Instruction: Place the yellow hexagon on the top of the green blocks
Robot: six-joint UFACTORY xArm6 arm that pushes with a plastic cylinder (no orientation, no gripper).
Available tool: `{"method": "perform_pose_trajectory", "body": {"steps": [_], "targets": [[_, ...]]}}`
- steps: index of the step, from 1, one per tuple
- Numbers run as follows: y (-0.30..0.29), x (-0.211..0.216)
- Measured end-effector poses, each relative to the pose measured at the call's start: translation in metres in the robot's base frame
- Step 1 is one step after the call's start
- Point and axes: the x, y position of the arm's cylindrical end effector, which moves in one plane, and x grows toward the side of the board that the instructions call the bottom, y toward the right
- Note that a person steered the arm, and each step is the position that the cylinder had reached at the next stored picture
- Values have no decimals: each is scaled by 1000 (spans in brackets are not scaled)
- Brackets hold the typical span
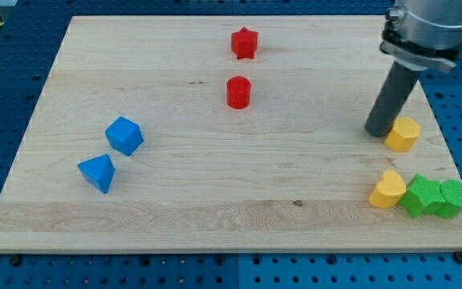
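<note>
yellow hexagon point(403, 133) upright, flat on board, touching my tip point(378, 131); no gripper fitted.

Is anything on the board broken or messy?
No, nothing is broken or spilled. One green block sits at the board edge by the view's right. My tip is right beside the yellow hexagon, on its left.

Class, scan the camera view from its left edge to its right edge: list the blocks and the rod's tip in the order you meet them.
Blue triangular block → blue cube → red cylinder → red star → my tip → yellow heart → yellow hexagon → green star → green cylinder.
</note>
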Motion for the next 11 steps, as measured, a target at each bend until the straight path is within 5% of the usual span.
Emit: {"method": "perform_pose_trajectory", "body": {"steps": [4, 6, 9, 11], "targets": [[60, -17], [24, -18], [20, 61], [-25, 31]]}}
